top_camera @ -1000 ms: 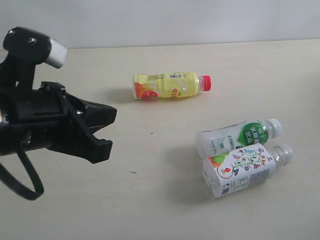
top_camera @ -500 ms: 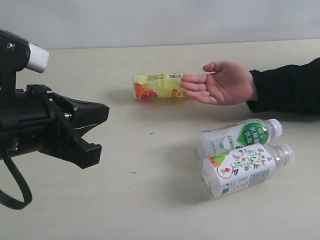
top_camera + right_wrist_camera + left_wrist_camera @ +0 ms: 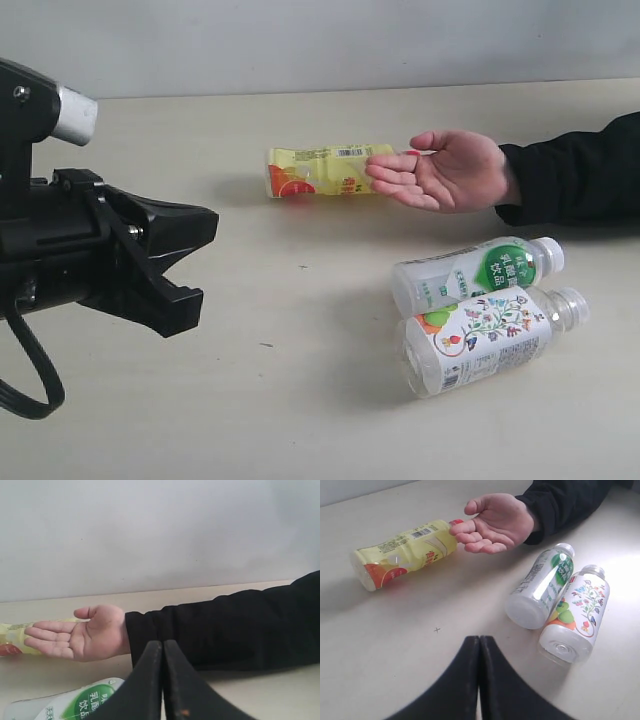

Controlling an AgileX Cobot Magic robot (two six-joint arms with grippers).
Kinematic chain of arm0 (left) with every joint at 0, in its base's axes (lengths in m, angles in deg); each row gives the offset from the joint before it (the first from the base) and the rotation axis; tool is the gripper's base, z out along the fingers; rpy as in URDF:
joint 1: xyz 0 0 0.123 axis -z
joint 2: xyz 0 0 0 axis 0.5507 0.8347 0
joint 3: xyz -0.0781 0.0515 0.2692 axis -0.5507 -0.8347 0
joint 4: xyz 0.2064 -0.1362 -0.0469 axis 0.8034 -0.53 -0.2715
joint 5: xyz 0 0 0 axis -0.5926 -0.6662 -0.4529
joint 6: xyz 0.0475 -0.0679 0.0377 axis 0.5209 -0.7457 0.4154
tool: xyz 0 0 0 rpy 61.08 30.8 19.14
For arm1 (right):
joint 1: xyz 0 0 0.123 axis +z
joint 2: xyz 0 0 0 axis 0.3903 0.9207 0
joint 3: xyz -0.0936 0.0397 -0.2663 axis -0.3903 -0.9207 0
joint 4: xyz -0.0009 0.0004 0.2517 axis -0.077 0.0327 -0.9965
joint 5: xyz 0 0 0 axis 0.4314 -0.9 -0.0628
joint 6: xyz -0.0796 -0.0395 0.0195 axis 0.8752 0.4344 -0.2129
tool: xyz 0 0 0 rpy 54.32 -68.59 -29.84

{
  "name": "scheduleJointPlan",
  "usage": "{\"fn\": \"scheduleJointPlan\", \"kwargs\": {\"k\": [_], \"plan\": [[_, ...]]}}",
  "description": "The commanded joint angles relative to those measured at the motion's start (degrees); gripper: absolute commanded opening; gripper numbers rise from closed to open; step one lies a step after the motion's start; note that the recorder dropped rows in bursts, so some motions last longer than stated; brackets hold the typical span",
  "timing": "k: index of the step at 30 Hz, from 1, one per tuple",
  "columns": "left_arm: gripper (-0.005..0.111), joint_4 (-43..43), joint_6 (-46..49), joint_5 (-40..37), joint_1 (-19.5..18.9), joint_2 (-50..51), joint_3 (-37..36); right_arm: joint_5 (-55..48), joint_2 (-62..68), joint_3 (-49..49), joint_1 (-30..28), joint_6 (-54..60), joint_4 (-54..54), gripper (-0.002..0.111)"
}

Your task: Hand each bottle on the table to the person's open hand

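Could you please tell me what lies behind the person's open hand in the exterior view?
The yellow-labelled bottle lies on its side behind the open hand; its cap end is mostly covered by the fingers.

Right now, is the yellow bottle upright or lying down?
Lying down: the yellow bottle rests lengthwise on the table, cap end behind the open hand.

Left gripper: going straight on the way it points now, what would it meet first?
From the left gripper, probably the person's hand, right beside the yellow bottle; only bare table lies between. Its height is unclear, so it might touch the table first.
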State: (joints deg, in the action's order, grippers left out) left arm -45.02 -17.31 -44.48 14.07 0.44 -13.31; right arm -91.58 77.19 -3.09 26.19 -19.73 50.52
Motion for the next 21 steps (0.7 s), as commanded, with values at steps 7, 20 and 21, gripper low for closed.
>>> {"fn": "scheduleJointPlan", "kwargs": {"k": [7, 20, 21], "plan": [[0.001, 0.3, 0.2, 0.6, -0.1, -0.4, -0.3, 17.4, -0.3, -0.2, -0.3, -6.2, -6.5, 0.0], [0.001, 0.3, 0.2, -1.7, -0.1, -0.4, -0.3, 16.0, 20.8, 25.4, -0.2, -0.8, -9.1, 0.0], [0.001, 0.3, 0.2, -1.8, -0.1, -0.4, -0.3, 11.9, 23.8, 27.9, -0.2, 2.5, -8.0, 0.0]]}}
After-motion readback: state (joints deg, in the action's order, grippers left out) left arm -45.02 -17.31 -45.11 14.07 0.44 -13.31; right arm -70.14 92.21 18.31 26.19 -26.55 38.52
